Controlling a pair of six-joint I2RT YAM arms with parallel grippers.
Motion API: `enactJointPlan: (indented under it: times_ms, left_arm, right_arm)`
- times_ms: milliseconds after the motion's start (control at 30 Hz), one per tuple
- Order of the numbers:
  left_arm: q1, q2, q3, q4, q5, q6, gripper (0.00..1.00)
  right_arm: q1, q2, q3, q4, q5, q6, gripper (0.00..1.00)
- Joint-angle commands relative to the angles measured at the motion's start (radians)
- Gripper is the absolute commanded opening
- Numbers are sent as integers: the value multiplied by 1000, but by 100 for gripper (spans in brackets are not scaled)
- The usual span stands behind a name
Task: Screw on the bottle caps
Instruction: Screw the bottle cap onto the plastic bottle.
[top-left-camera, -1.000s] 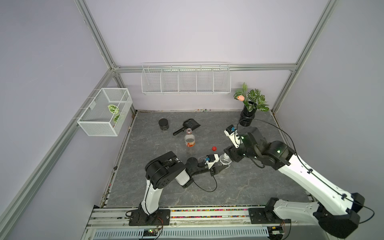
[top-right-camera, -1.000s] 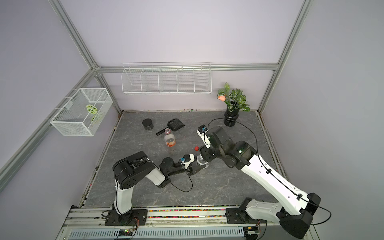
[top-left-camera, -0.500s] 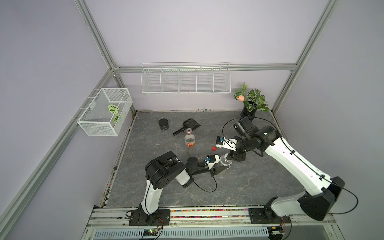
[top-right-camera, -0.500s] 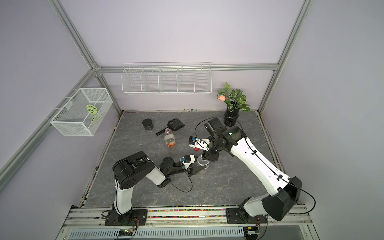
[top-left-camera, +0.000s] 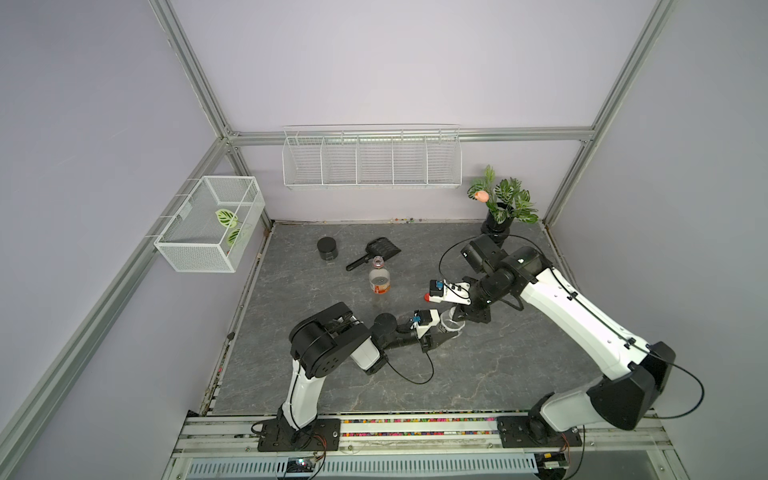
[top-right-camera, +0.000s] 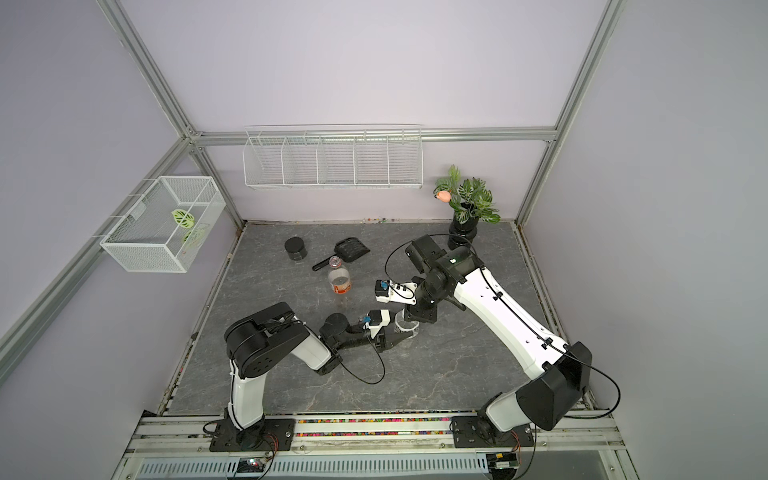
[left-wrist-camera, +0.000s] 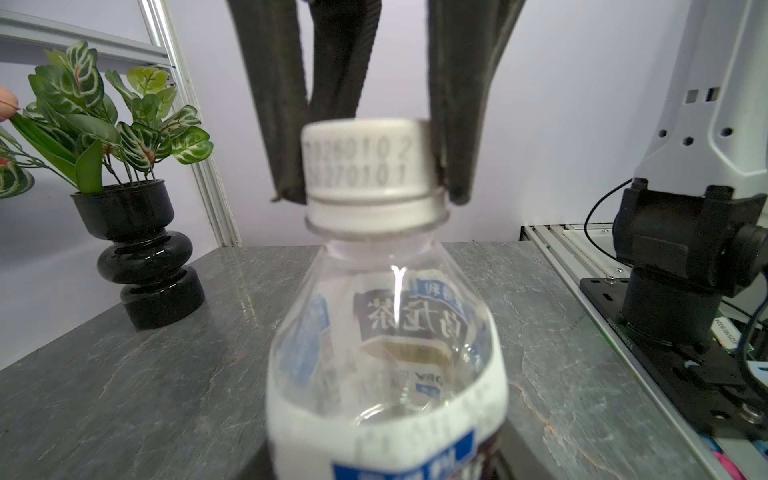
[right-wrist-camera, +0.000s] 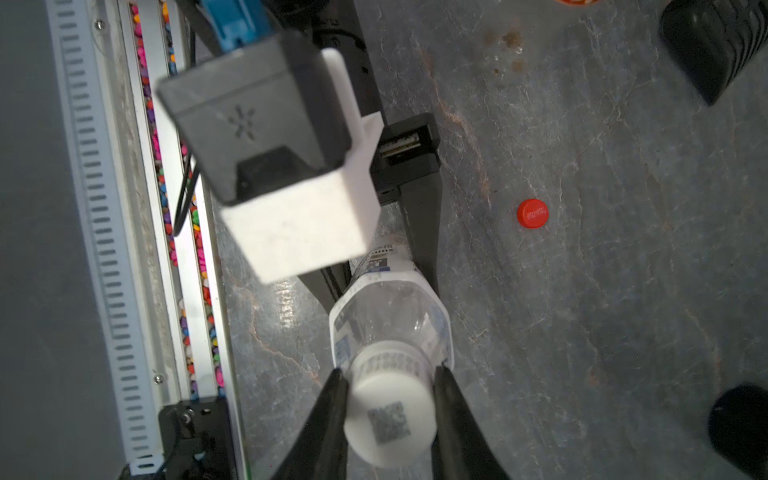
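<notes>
A white cap (right-wrist-camera: 388, 419) sits on the neck of a short bottle (left-wrist-camera: 386, 353) of clear plastic with a white printed label. The bottle stands near the middle of the desk (top-left-camera: 498, 374). The right tool (right-wrist-camera: 390, 372) comes down from above, its two dark fingers pressed against opposite sides of the cap, pinching it. The left tool (right-wrist-camera: 374, 266) reaches in low from the side and is clamped on the bottle's body.

A red cap (right-wrist-camera: 532, 213) lies flat on the desk just beside them, printed top up. Further back a tall bottle (top-left-camera: 379, 280) with an orange-red band stands apart, its mouth uncapped. Behind it lie a black scoop (top-left-camera: 376, 251) and a black jar (top-left-camera: 327, 248).

The desk is grey, veined like stone. Pale lilac walls and aluminium posts close it in. A wire basket (top-left-camera: 372, 156) hangs on the back wall, a mesh basket (top-left-camera: 212, 224) on the side wall, and a black vase (top-left-camera: 500, 208) of leaves stands in the far corner.

In both top views the arms cover most of the short bottle. The left wrist view cuts off its base, and the cap's printed digits are blurred.

Both bottles stand upright, long axes vertical, necks pointing up.
</notes>
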Motion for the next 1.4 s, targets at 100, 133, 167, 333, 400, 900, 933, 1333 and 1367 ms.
enactJointPlan:
  times_ms: [100, 133, 167, 333, 400, 900, 933, 1333, 1367]
  left_arm:
    - [-6, 10, -9, -126, 5, 10, 47]
    - [-5, 7, -9, -131, -2, 13, 47]
    - [-6, 3, -9, -138, -12, 16, 46]
    - [-10, -18, -18, -166, -68, 37, 45]
    - [-11, -18, -26, -162, -80, 45, 45]
    - [-24, -10, -52, -90, -129, 37, 45]
    - [-24, -7, -52, -90, -125, 35, 45]
    - [-24, 8, -40, -92, -79, 33, 45]
    - [-24, 10, -39, -92, -77, 32, 45]
  right_arm:
    - [-2, -2, 5, -19, -61, 131, 15]
    - [1, -8, -3, -4, -68, 188, 13]
    - [3, -14, -12, 10, -78, 257, 13]
    - [127, -99, -104, 181, 172, 788, 12]
    - [204, -122, -122, 225, 390, 1069, 9]
    - [390, -128, -72, 226, 756, 1686, 35]
    - [390, -170, -111, 289, 761, 1605, 42]
    - [160, -333, -162, 306, 233, 673, 69]
    - [152, -319, -150, 272, 219, 607, 69]
